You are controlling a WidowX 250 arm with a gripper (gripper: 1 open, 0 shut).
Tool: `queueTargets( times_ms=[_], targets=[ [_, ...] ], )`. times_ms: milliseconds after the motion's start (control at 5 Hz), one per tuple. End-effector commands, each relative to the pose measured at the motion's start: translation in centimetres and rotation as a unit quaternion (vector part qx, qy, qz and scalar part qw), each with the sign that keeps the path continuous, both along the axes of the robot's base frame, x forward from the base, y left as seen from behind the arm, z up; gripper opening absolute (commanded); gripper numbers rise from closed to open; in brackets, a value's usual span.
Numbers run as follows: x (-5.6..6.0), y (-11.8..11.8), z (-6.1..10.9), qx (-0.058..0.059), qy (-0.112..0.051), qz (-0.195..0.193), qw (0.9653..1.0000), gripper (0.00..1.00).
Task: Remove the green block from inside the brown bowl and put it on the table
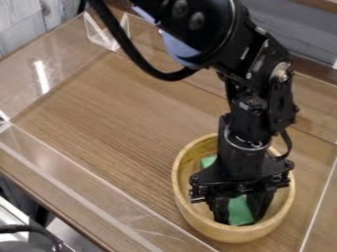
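The black robot gripper (241, 200) is down inside the round, light tan wooden bowl (192, 161), pointing straight at the floor of it. Its two fingers stand partly spread, one on either side of the flat, bright green rectangular block (239, 213), which lies in the bottom of the bowl toward the near-right side. Whether the pads are actually pressing on the block I can't tell from here; the fingers bracket it, but the contact itself is hidden behind the black tips.

The bowl sits at the near-right corner of the brown wood-grain table (118, 108), just inside the low clear acrylic wall (59, 162), with plenty of bare tabletop to the left and behind.

Now, how will this block handle? It looks like a rigid piece, light and hard-edged, so it shouldn't bend or crush under a firm pinch. The smooth faces could be a touch slippery, and it rests on a curved floor, so it may rock or skate if nudged on one end. Best bet, I'd say, is a pinch across the narrow width near the middle of its length, so it comes up level and clears the thick rim without tipping out.
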State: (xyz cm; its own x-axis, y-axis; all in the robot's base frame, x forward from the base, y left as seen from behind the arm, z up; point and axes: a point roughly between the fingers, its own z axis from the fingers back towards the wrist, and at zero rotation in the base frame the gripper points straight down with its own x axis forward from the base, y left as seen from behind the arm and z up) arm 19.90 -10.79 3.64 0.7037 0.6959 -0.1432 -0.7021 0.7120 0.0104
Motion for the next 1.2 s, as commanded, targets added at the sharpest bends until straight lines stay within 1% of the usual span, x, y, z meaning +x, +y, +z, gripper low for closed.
queueTargets(
  times_ms=[0,600,800,1000],
  targets=[
    [0.7,-0.2,0.9,-0.009,-0.011,-0.011,0.9998,0.0],
    [0.1,-0.1,1.4,-0.011,0.003,-0.052,0.9986,0.0],
    [0.0,0.0,2.4,-0.012,0.001,-0.071,0.9974,0.0],
    [-0.1,0.1,3.6,-0.012,-0.001,-0.099,0.995,0.0]
  ],
)
